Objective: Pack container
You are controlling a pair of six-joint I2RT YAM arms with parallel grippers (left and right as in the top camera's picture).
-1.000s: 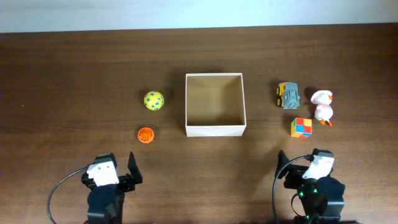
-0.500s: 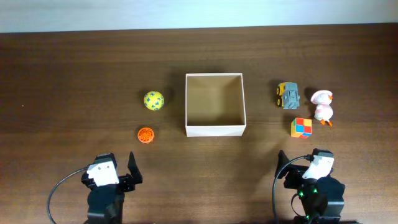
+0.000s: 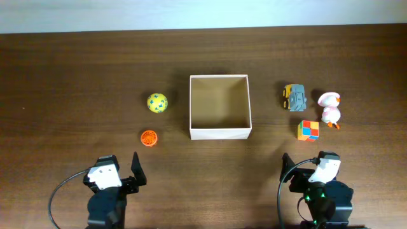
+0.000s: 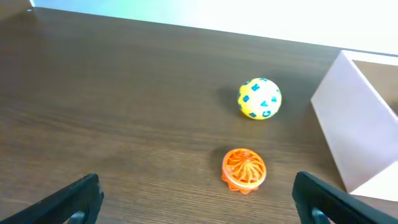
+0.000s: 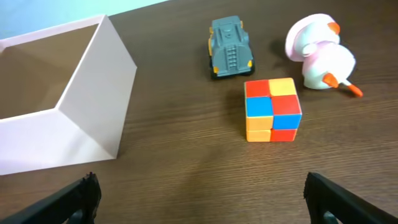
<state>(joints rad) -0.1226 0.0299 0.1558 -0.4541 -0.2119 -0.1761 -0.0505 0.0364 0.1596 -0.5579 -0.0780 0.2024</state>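
We are reckoning the box [image 3: 220, 132] light, flimsy — best pinched by one wall. Our left gripper [image 4: 199, 200] and right gripper [image 5: 202, 199] are gaping wide.

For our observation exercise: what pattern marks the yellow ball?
The ball has blue markings on yellow; clearest in left wrist view.

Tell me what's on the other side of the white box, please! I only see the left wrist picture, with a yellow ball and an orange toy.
Observer: Three toys: a grey toy truck, a white duck and a colourful puzzle cube.
Operator: Is anything inside the box yet?
Observer: No, the container is empty; its tan floor is bare.
Operator: Where's the other pincer?
Observer: The right pincer is open, facing the cube, touching nothing.
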